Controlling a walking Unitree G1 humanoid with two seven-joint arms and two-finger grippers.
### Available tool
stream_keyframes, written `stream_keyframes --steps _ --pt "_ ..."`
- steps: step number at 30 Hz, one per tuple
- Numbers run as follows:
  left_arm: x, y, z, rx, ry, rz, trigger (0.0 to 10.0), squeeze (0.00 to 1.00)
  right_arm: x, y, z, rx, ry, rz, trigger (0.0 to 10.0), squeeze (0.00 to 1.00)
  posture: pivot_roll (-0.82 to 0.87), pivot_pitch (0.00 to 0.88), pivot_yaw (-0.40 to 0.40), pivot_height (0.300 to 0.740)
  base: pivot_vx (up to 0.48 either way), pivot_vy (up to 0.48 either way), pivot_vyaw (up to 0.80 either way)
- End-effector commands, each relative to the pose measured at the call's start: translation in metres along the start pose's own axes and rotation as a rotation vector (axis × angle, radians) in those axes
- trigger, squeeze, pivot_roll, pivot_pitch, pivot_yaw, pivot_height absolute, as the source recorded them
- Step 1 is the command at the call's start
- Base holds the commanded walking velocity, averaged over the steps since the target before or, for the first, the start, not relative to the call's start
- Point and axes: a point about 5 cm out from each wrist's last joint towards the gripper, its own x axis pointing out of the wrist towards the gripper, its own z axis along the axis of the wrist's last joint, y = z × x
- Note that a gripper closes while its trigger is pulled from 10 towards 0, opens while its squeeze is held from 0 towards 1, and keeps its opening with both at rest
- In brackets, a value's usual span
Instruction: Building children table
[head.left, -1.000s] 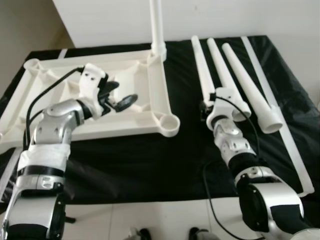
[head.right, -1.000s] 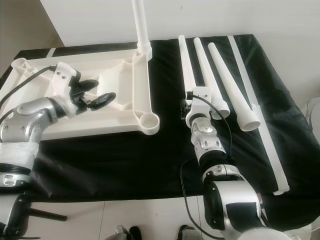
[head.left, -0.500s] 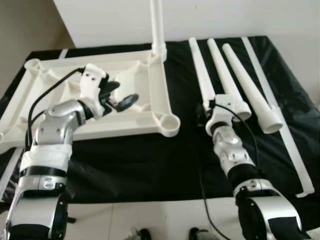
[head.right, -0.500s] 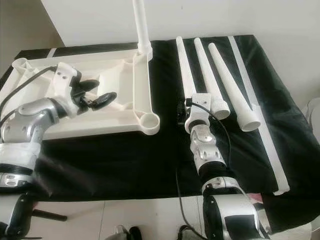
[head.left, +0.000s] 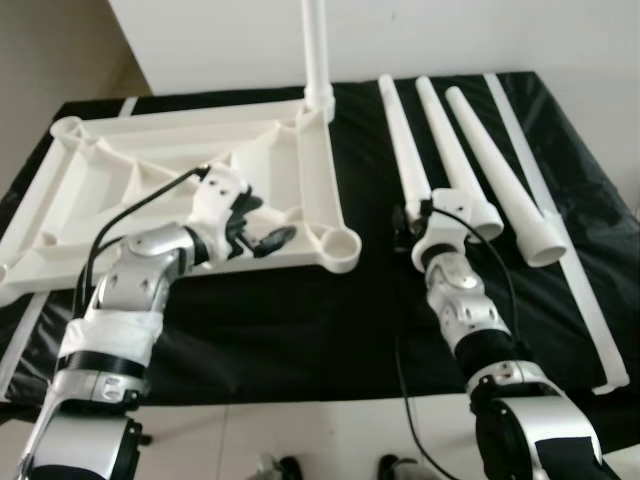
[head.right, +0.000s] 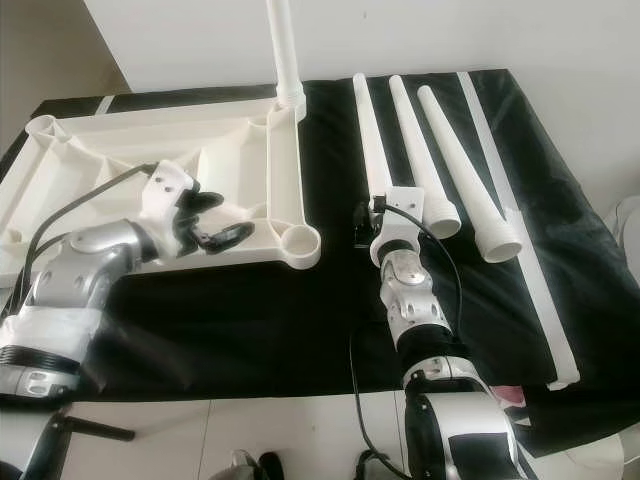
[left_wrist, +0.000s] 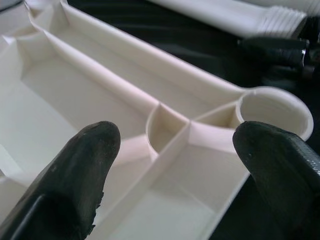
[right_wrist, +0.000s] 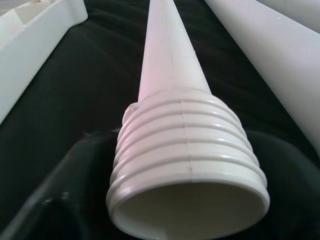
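The white table top (head.left: 300, 150) lies upside down on a black cloth. One white leg (head.left: 316, 50) stands upright in its far right corner socket. My left gripper (head.left: 262, 222) hovers open over the top's near right part, beside the empty corner socket (left_wrist: 272, 107); nothing is between its fingers (left_wrist: 85, 160). Three loose legs lie on the cloth to the right. My right gripper (head.left: 410, 214) is shut on the threaded end (right_wrist: 187, 150) of the leftmost leg (head.left: 400, 130).
The two other legs (head.left: 450, 140) (head.left: 495, 170) lie beside the held one, wide ends toward me. A long white strip (head.left: 565, 240) runs along the cloth's right edge. A white wall stands behind, and pale floor tiles (head.left: 300, 440) show below the near edge.
My left gripper has moved nearer and to the right across the table top, toward the near right socket. My right arm drew back a little with the leg, then held still.
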Motion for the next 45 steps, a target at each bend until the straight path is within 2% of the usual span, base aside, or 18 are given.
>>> stream_keyframes --steps 1,2,3,12,13,15,16,19,20,22,23,24,25,32,40,41,42,45 --pt "-0.002 0.002 -0.002 -0.007 0.017 0.028 10.0 0.0 -0.003 0.001 -0.007 0.024 0.028 0.006 2.4 0.0 -0.08 0.189 0.073 0.74 0.0 0.0 0.0" --pt "-0.003 0.004 -0.002 -0.01 0.015 0.036 10.0 0.0 -0.003 0.003 -0.007 -0.004 0.019 0.019 1.7 0.0 -0.08 0.183 0.071 0.74 0.0 0.0 0.0" --pt "-0.004 0.005 -0.002 -0.015 0.012 0.044 10.0 0.0 -0.004 0.004 -0.006 -0.039 0.018 0.027 10.0 0.0 -0.07 0.178 0.069 0.74 0.0 0.0 0.0" --pt "-0.008 0.007 -0.001 -0.024 0.005 0.072 10.0 0.0 -0.003 0.011 0.006 -0.209 -0.049 0.067 10.0 0.0 -0.07 0.17 0.056 0.74 0.0 0.0 0.0" --pt "-0.009 0.007 -0.001 -0.026 0.004 0.075 10.0 0.0 -0.003 0.01 0.01 -0.212 -0.064 0.055 10.0 0.36 -0.07 0.169 0.056 0.74 0.0 0.0 0.0" --pt "-0.01 0.008 -0.001 -0.03 0.002 0.082 10.0 0.0 -0.003 0.009 0.015 -0.22 -0.083 0.043 10.0 0.36 -0.07 0.169 0.057 0.74 0.0 0.0 0.0" --pt "-0.01 0.008 -0.001 -0.031 0.001 0.084 10.0 0.0 -0.003 0.007 0.016 -0.211 -0.085 0.035 10.0 1.0 -0.07 0.171 0.058 0.74 0.0 0.0 0.0" --pt "-0.011 0.009 0.0 -0.032 0.0 0.087 10.0 0.0 -0.002 0.006 0.02 -0.194 -0.111 0.015 10.0 1.0 -0.07 0.171 0.059 0.74 0.0 0.0 0.0" --pt "-0.011 0.009 0.0 -0.033 0.0 0.087 10.0 0.0 -0.002 0.007 0.022 -0.07 -0.111 0.02 10.0 1.0 -0.07 0.17 0.062 0.74 0.0 0.0 0.0" --pt "-0.011 0.01 0.0 -0.033 0.001 0.087 10.0 0.0 -0.003 0.008 0.023 0.023 -0.112 0.025 10.0 1.0 -0.07 0.17 0.062 0.74 0.0 0.0 0.0" --pt "-0.012 0.01 0.0 -0.033 0.001 0.087 10.0 0.0 -0.003 0.009 0.023 0.08 -0.107 0.03 10.0 0.42 -0.07 0.173 0.063 0.74 0.0 0.0 0.0" --pt "-0.012 0.01 0.0 -0.033 0.001 0.087 10.0 0.0 -0.003 0.009 0.023 0.08 -0.107 0.03 10.0 0.42 -0.07 0.173 0.063 0.74 0.0 0.0 0.0" --pt "-0.012 0.011 0.0 -0.033 0.002 0.087 10.0 0.0 -0.003 0.009 0.022 0.147 -0.094 0.028 10.0 0.0 -0.07 0.174 0.065 0.74 0.0 0.0 0.0" --pt "-0.012 0.012 0.001 -0.037 0.001 0.093 10.0 0.0 -0.004 0.011 0.009 0.464 0.013 0.013 10.0 0.0 -0.07 0.174 0.065 0.74 0.0 0.0 0.0" --pt "-0.012 0.013 0.002 -0.038 -0.001 0.099 10.0 0.0 -0.006 0.013 -0.002 0.539 0.05 0.018 10.0 0.0 -0.07 0.174 0.065 0.74 0.0 0.0 0.0" --pt "-0.012 0.014 0.002 -0.038 -0.001 0.1 10.0 0.0 -0.006 0.013 -0.004 0.553 0.058 0.012 8.0 0.0 -0.07 0.173 0.066 0.74 0.0 0.0 0.0" --pt "-0.013 0.014 0.002 -0.037 0.0 0.101 10.0 0.0 -0.006 0.013 -0.004 0.547 0.062 0.013 0.8 0.0 -0.07 0.174 0.068 0.74 0.0 0.0 0.0" --pt "-0.013 0.014 0.002 -0.037 0.0 0.1 10.0 0.0 -0.005 0.013 -0.006 0.54 0.069 0.005 0.0 0.0 -0.07 0.175 0.069 0.74 0.0 0.0 0.0"
